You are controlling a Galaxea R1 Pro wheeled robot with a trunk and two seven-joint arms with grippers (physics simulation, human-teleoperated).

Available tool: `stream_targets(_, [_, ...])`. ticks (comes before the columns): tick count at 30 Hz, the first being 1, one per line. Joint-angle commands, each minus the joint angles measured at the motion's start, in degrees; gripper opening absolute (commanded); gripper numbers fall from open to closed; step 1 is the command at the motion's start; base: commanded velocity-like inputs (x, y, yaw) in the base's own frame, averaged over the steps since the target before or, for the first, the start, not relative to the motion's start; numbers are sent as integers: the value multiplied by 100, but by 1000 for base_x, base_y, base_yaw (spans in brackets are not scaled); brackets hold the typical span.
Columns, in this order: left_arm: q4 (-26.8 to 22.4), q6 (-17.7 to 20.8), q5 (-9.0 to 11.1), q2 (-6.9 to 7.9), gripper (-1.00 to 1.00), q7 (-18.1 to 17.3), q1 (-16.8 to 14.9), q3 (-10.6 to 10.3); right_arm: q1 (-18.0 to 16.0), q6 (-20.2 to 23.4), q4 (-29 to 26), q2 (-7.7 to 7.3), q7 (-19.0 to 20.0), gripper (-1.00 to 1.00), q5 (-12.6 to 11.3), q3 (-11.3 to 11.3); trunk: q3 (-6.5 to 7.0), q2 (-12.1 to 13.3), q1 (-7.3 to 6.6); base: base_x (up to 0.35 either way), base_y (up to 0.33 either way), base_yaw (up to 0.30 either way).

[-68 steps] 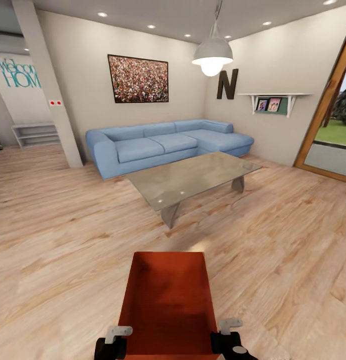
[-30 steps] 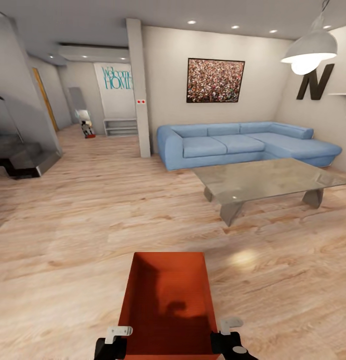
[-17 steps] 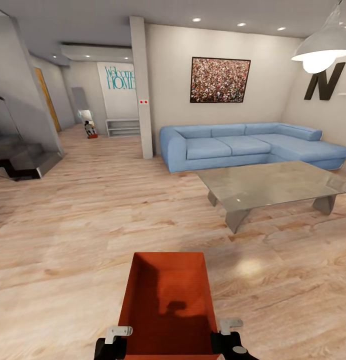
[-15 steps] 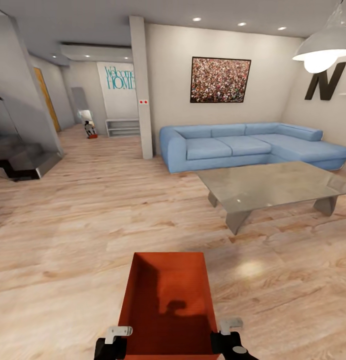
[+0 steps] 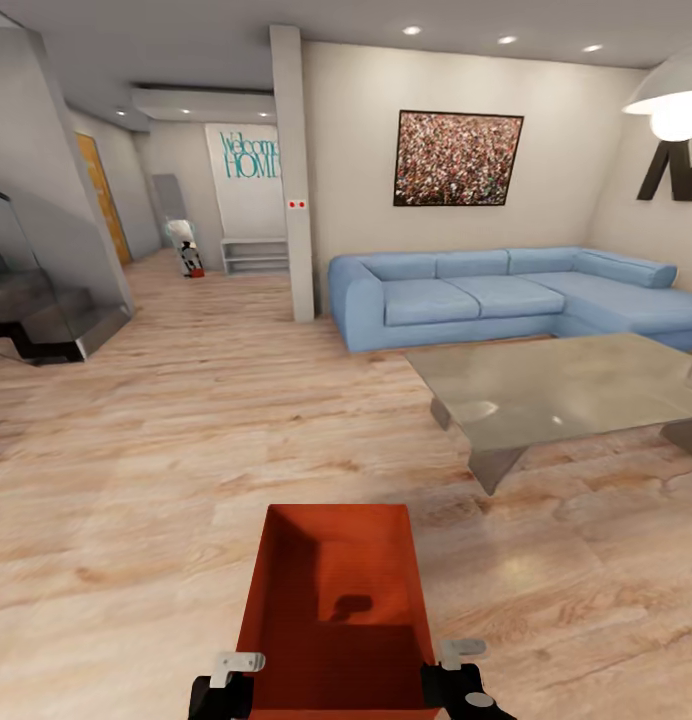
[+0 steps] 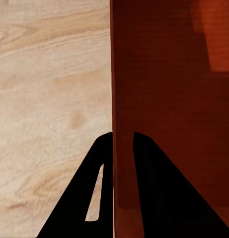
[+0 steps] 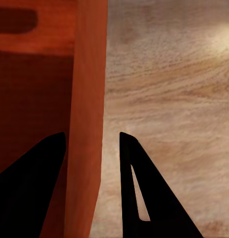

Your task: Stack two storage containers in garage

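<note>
**Red bin held between both tools, long side pointing ahead across the living room**

One red-orange storage container (image 5: 334, 610) hangs low in front of the robot, above the light wood floor (image 5: 136, 480). It is open-topped and empty, and its long axis runs straight away from the robot.

The left tool (image 5: 226, 685) pinches the container's left wall near the closest corner; the left wrist view shows one dark finger on each side of that thin wall (image 6: 113, 99). The right tool (image 5: 456, 680) straddles the right wall (image 7: 87, 99) the same way, though a small gap shows beside its outer finger. Both arms are equally near, one per side.

A glass coffee table (image 5: 561, 385) and a blue sofa (image 5: 486, 295) stand ahead to the right. Ahead to the left, past a white pillar (image 5: 291, 170), a hallway (image 5: 171, 290) opens; this looks like the likely way out toward the garage.
</note>
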Motion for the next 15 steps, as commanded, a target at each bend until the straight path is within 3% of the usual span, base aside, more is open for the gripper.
stream_targets(1, [0,-21,-64,-2,-100,76,-6,173,-3,-18,6,-1,-50,-100,-21,-8,-5,-2,3,347,0,259])
stream_targets(15, [0,-21,-64,-2,-100,75,-6,172,-3,-18,6,-1,-50,-100,-21,-8,-5,-2,3,347,0,284])
